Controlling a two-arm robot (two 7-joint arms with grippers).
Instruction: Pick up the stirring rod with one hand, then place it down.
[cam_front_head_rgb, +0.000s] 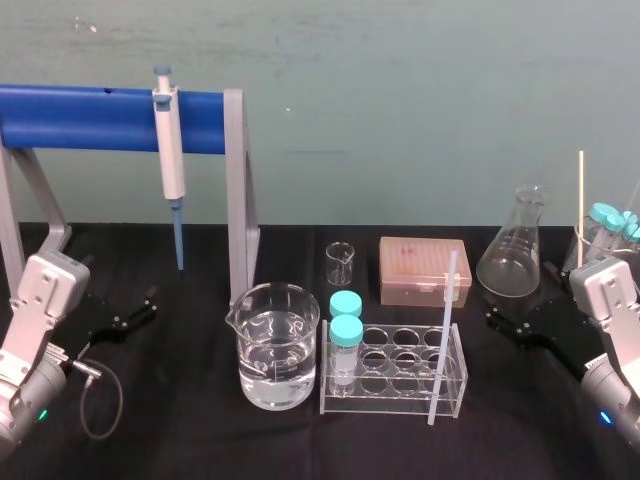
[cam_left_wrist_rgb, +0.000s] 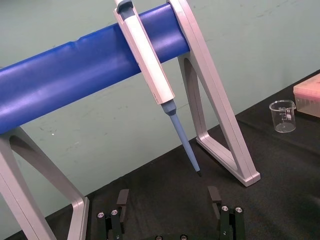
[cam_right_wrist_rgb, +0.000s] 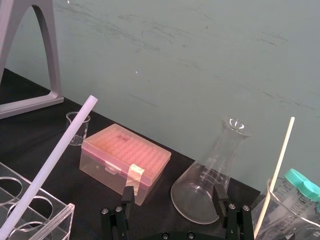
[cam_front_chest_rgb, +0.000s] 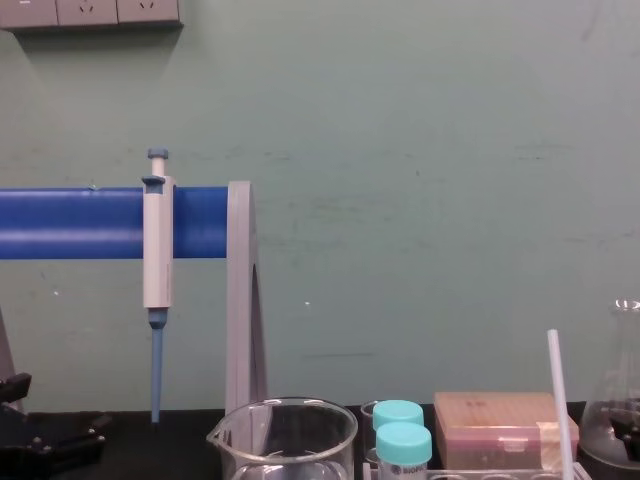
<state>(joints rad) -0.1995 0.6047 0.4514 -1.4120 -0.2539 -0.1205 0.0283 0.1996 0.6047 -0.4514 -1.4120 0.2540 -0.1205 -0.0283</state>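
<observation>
Rod: the stirring rod (cam_front_head_rgb: 443, 340) leans on the right end of the tube rack (cam_front_head_rgb: 395, 400), steep, with its foot apparently on the bench (cam_front_head_rgb: 200, 440).
Right hand (cam_front_head_rgb: 510, 325): fingers spread, empty, low beside the flask (cam_front_head_rgb: 512, 250) — the nearer one.
Bearing: the rod lies to its left, long axis near upright.
Left hand (cam_front_head_rgb: 130, 312): spread, empty — parked far left.

Lab: pipette (cam_front_head_rgb: 171, 140), flask (cam_front_head_rgb: 512, 255), beaker (cam_front_head_rgb: 277, 345)

Smooth translucent white stirring rod (cam_front_head_rgb: 444, 337)

One white stirring rod (cam_front_head_rgb: 444, 337), one pipette (cam_front_head_rgb: 172, 150), one flask (cam_front_head_rgb: 512, 255), one pink box (cam_front_head_rgb: 425, 270), one tube rack (cam_front_head_rgb: 392, 405)
</observation>
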